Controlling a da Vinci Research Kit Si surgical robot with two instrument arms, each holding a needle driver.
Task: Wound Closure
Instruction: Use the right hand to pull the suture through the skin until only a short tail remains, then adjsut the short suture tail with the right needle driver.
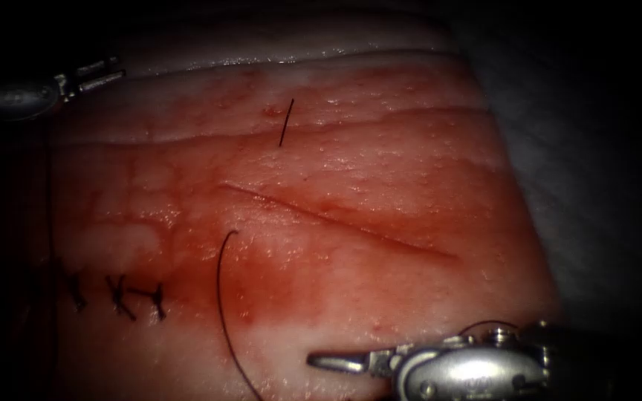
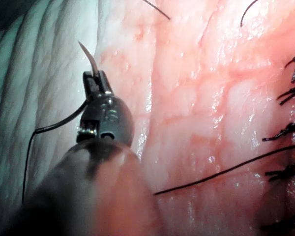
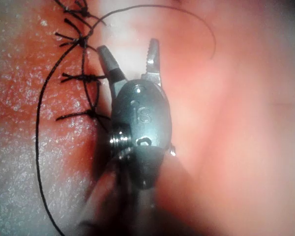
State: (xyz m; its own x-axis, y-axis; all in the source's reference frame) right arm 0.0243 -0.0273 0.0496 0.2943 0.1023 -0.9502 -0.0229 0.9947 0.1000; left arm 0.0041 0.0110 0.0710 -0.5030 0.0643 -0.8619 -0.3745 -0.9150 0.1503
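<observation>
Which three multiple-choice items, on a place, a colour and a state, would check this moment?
1. Where is the needle?
A: in the left tool's jaws.
B: in the right tool's jaws.
C: lying loose, held by neither tool.

2. What colour is the thread?
A: white.
B: black.
C: yellow.

3. How do the right tool's jaws stand?
A: open, holding nothing.
B: shut on the thread.
C: shut on the needle.

Key:
1 A, the left wrist view shows the jaws shut on the needle, its pointed end standing past them.
2 B, every strand is black.
3 A, the right wrist view shows the jaws spread with nothing between them.
</observation>
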